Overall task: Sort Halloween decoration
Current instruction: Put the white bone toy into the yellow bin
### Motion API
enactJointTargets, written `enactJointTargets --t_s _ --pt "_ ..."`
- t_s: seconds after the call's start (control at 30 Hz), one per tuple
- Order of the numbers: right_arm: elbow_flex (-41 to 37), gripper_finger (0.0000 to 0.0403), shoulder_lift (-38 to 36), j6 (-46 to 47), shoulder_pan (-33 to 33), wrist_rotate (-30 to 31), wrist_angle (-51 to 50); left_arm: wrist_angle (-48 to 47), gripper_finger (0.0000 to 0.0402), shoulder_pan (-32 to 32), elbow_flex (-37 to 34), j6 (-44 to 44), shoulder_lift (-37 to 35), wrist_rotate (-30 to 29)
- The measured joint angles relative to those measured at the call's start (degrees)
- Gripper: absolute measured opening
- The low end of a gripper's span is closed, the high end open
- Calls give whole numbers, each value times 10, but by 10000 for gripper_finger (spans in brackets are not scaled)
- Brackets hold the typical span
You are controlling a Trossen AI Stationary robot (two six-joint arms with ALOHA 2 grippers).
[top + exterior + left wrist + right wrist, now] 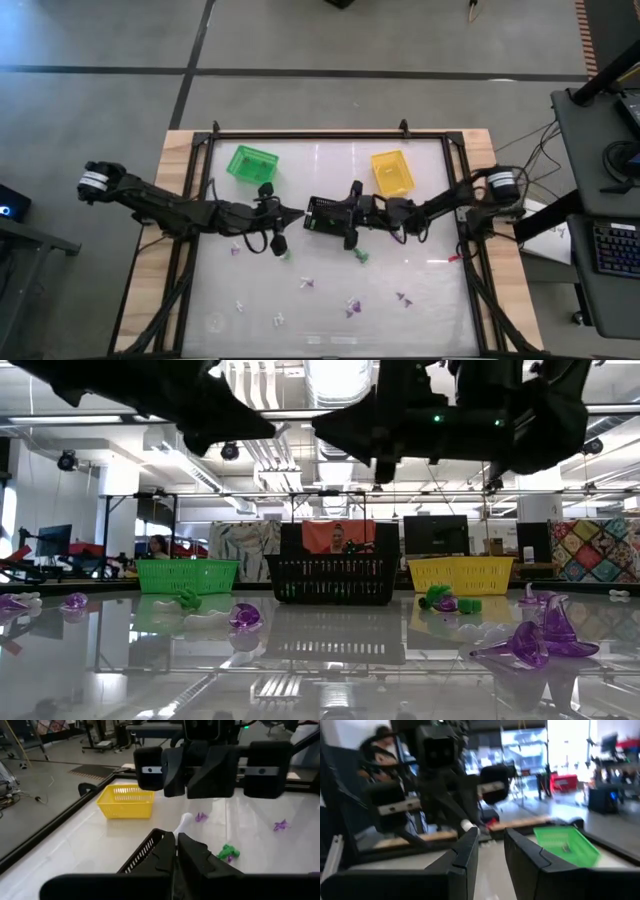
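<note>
Black basket mid counter: L gripper clenched on a small white piece, at its left edge; R gripper over it, fingers apart, can't tell if holding anything.

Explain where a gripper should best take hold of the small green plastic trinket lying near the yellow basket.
Probably from straight above, closing across the small green plastic trinket's narrow middle. It lies low on the glass tabletop, apart from the yellow basket, so nothing blocks a vertical approach.
</note>
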Motion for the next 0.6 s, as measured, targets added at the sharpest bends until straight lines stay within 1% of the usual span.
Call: enactJointTargets --t_s 0.1,0.2,0.5,0.6 --pt "22 84 32 -6 0 -10 23 0 0 0 11 0 18 0" --pt "40 84 49 -6 -1 -44 23 -1 0 0 18 0 31 0" --pt "47 84 53 -6 -1 -46 14 -3 0 0 28 9 32 1" --pt "47 84 50 -2 -1 -46 2 -38 0 -2 28 2 30 15"
